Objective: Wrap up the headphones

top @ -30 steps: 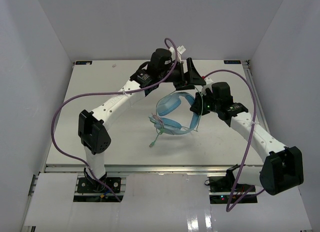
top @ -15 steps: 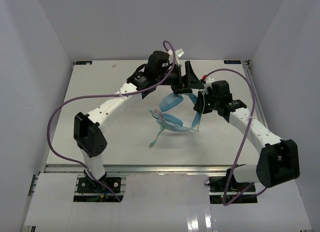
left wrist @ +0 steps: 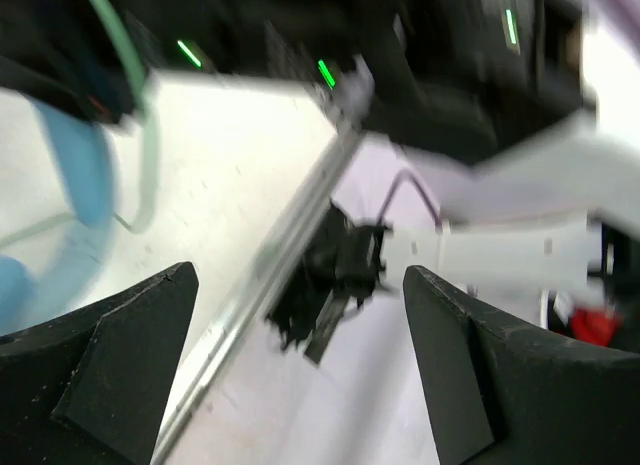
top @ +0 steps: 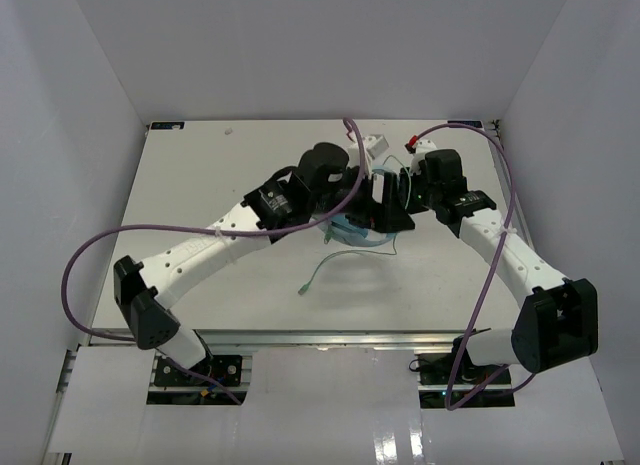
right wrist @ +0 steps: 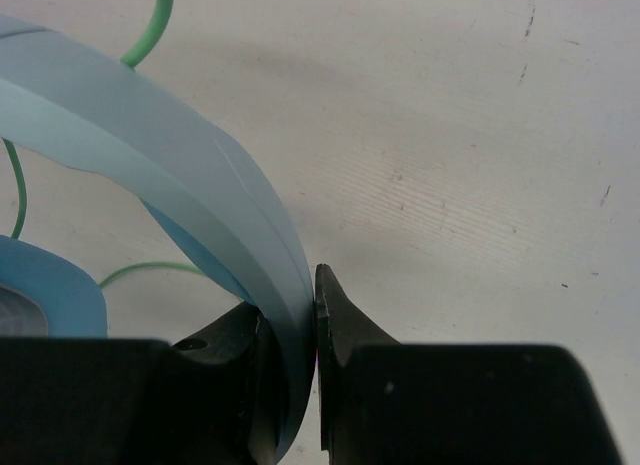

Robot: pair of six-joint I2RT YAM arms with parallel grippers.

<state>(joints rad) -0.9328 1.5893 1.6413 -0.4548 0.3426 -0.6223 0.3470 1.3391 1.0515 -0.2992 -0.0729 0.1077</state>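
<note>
The light blue headphones (top: 352, 235) are held up over mid-table, mostly hidden under my left wrist. Their thin green cable (top: 318, 273) trails toward the near edge and ends in a small plug. My right gripper (top: 402, 192) is shut on the curved headband (right wrist: 190, 155); its jaws (right wrist: 290, 310) pinch the band. An ear cup (right wrist: 50, 285) and the cable (right wrist: 160, 15) show at the left of that view. My left gripper (top: 385, 207) is beside the right one, open and empty (left wrist: 300, 280). Its blurred view shows an ear cup (left wrist: 85, 170) and cable (left wrist: 145, 145) at the left.
Thick purple arm cables (top: 110, 240) loop over the left and right (top: 500, 235) sides of the white table (top: 200, 175). White walls enclose the back and both sides. The table's near rail (top: 320, 335) and the right arm's base (left wrist: 335, 275) are in view.
My left arm has swung toward the near side, and now covers the headphones. My right gripper has kept its hold on the headband and shifted slightly toward the back.
</note>
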